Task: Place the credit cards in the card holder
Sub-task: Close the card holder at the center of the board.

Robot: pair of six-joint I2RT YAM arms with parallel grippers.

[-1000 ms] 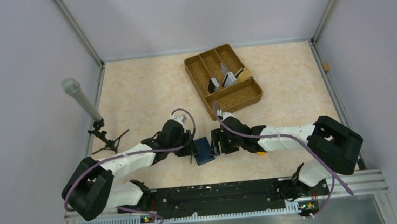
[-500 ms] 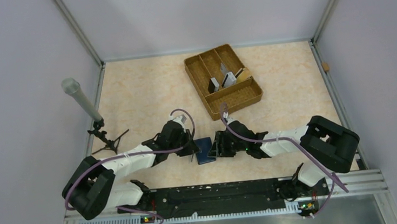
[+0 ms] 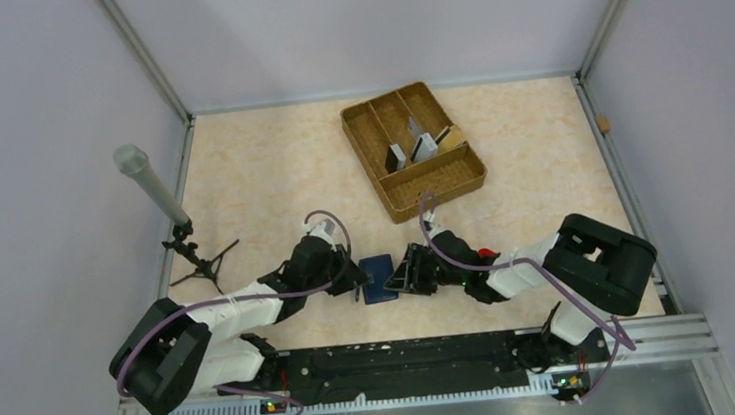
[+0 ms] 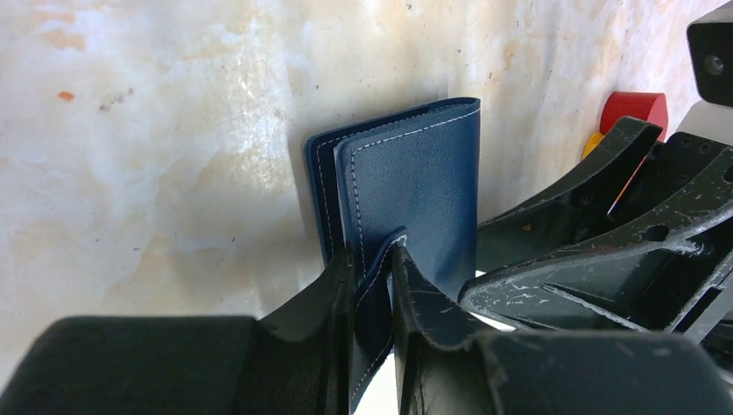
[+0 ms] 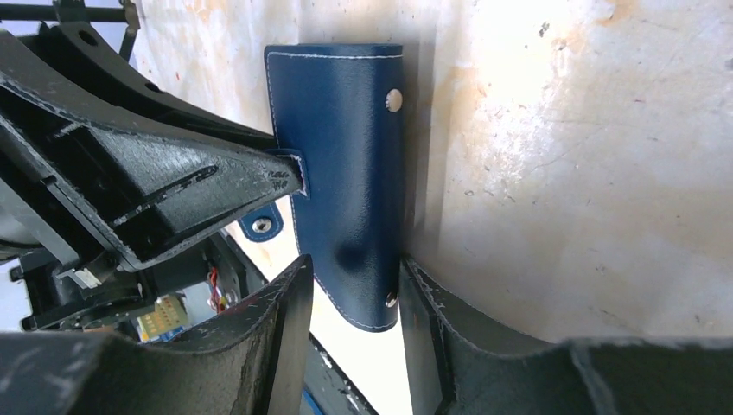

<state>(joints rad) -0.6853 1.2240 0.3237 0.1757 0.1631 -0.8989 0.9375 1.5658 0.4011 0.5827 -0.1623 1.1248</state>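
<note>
The dark navy card holder lies folded shut on the table between my two grippers. My left gripper is shut on its snap tab, seen close in the left wrist view. My right gripper is open and straddles the holder's near end; one finger touches its edge, and the other stands a little off. Grey credit cards stand on edge in the brown woven tray at the back.
A red round piece with a yellow one beside it lies under the right arm; it also shows in the left wrist view. A microphone on a small tripod stands at the left wall. Metal frame rails edge the table.
My right arm has swung its gripper round the holder's right end. My left arm has shifted slightly down-left, still holding the tab. The holder has barely moved.
</note>
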